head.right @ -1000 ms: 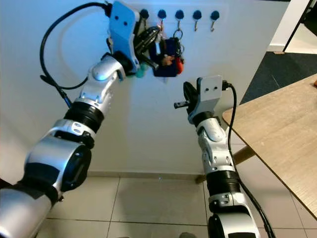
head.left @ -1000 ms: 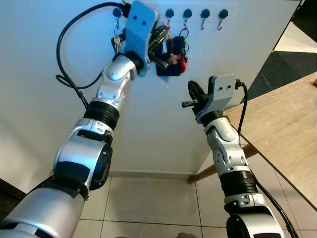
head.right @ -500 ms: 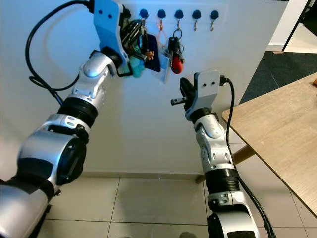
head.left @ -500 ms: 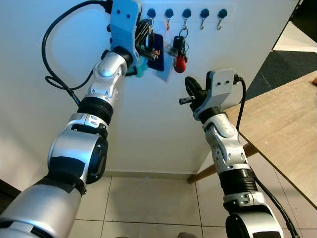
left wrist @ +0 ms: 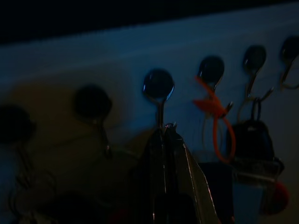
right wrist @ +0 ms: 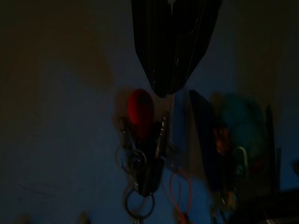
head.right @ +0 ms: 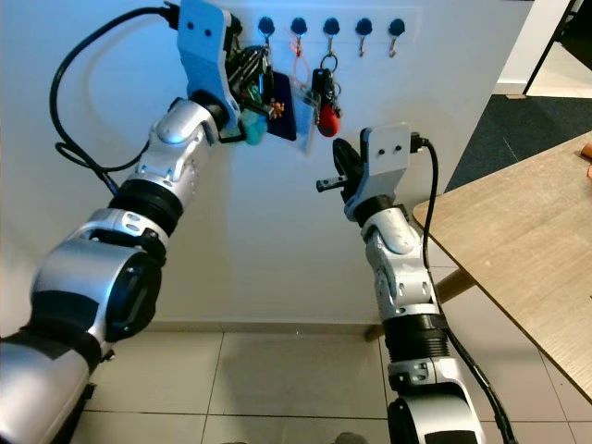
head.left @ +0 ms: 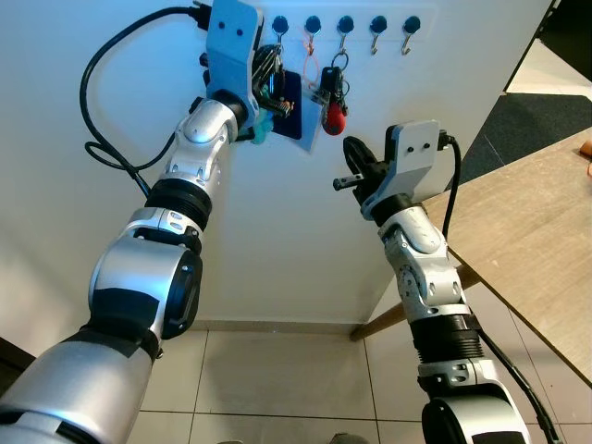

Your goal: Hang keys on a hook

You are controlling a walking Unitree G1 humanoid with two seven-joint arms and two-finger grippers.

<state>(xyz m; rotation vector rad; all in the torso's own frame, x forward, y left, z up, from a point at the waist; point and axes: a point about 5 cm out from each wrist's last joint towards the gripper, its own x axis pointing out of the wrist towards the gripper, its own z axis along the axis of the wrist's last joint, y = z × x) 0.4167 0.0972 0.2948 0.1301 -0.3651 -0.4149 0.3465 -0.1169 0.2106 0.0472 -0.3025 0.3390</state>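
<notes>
A rail of blue-knobbed hooks (head.left: 377, 23) runs along the top of the white wall. My left gripper (head.left: 270, 67) is raised to the rail and shut on a key bunch (head.left: 289, 104) with a dark blue tag and a teal charm (head.left: 260, 135). In the left wrist view its closed fingertips (left wrist: 166, 128) sit just under one hook (left wrist: 159, 85). An orange loop (head.left: 310, 65) and a black fob with a red ball (head.left: 333, 116) hang on neighbouring hooks. My right gripper (head.left: 354, 166) is shut and holds nothing, below and to the right of the red ball (right wrist: 140, 109).
A wooden table (head.left: 536, 231) juts in at the right, with dark carpet (head.left: 536, 120) behind it. Tiled floor (head.left: 277, 388) lies below the wall. The left arm's black cable (head.left: 92, 102) loops out to the left. Two hooks at the rail's right end are bare.
My left gripper has carried the key bunch to the left along the rail, away from the red-ball fob. The right gripper has risen a little.
</notes>
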